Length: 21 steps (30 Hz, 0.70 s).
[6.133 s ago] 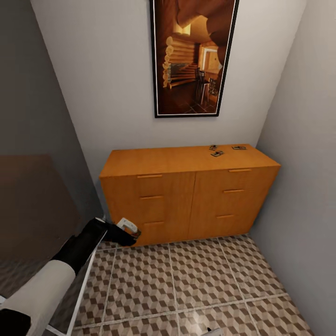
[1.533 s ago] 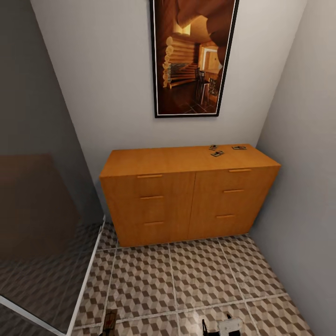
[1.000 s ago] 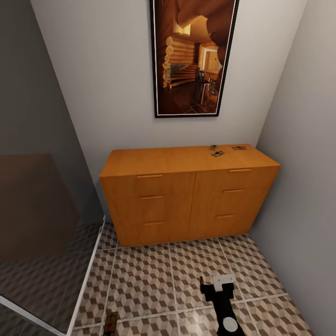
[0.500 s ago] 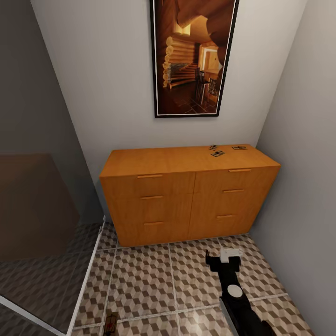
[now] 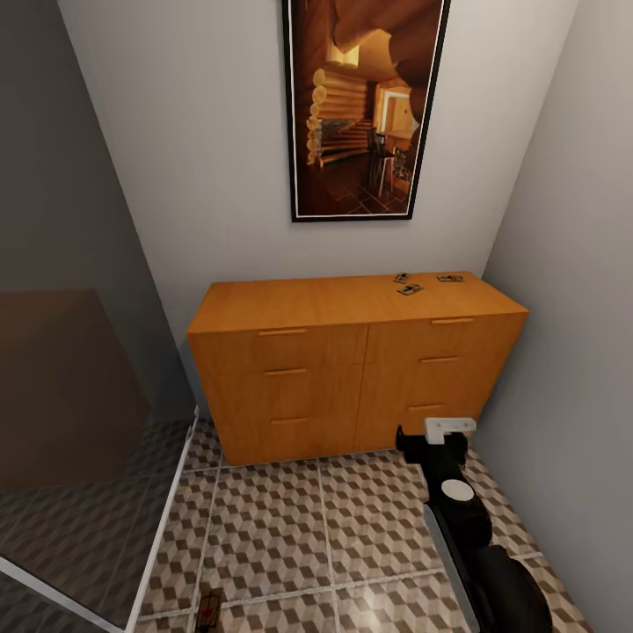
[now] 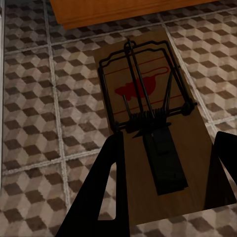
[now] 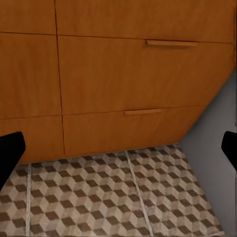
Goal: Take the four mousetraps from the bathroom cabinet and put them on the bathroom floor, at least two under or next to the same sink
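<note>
The low, wide orange-brown wooden cabinet [image 5: 352, 365] with bar-handled drawers stands against the white wall under a tall framed picture of a log interior [image 5: 362, 105]. On its top, toward the right end, lie three tiny flat tan-wood mousetraps with dark wire: two close together [image 5: 402, 278] [image 5: 409, 289] and a third [image 5: 450, 279] just to their right. A fourth mousetrap [image 5: 208, 609] is held in the left pincer above the bathroom floor [image 5: 290, 527], large square tiles printed with a brown, beige and white cube pattern, near the bottom edge of the head view and beside the white frame of a glass panel [image 5: 79, 492].

In the left wrist view this trap [image 6: 148, 123] shows close up, its dark wire and red spot facing up, held up above the tiles. The left pincer [image 6: 165, 190] holds it with its dark fingers [image 6: 106, 192] on either side of the board.

The black right arm reaches forward over the floor, its right pincer [image 5: 447, 431] in front of the cabinet's lower right drawers. The right wrist view faces those drawer fronts [image 7: 123, 74], and the two dark fingertips [image 7: 9, 153] at the picture's edges stand far apart, empty.
</note>
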{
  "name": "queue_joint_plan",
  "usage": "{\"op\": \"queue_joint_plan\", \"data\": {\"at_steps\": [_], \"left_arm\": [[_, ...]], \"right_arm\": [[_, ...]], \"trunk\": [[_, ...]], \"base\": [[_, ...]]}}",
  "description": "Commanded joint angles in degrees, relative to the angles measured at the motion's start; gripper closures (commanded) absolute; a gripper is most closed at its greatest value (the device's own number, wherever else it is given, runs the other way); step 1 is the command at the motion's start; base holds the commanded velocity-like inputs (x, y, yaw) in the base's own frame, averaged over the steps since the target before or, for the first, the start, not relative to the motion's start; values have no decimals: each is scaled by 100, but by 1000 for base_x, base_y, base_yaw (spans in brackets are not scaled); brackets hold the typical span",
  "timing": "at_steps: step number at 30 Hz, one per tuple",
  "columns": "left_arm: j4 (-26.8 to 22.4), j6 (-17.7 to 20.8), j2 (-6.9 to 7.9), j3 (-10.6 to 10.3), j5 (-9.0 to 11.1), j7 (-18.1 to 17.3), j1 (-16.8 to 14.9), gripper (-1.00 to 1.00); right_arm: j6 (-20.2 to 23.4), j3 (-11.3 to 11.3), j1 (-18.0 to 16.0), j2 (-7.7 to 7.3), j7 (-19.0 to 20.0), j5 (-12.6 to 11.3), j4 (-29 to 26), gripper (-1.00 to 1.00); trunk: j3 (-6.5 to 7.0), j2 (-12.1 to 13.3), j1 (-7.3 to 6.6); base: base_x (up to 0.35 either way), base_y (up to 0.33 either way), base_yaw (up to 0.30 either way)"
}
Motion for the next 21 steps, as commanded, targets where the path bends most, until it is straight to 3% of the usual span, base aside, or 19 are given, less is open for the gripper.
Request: {"op": "queue_joint_plan", "data": {"at_steps": [1, 11, 21], "left_arm": [[19, -29, -2, -48, 55, -13, -8, 100], [19, -28, -3, -48, 55, -13, -8, 100], [23, -12, -58, -48, 55, -13, -8, 100]], "right_arm": [[113, 7, -63, 0, -11, 37, -29, -100], [980, 5, -973, 2, -4, 38, -101, -100], [2054, 5, -2454, 2, -5, 38, -76, -100]], "trunk": [[-5, -3, 0], [-5, -3, 0], [-5, -3, 0]], "base": [[0, 0, 0], [0, 0, 0], [0, 0, 0]]}}
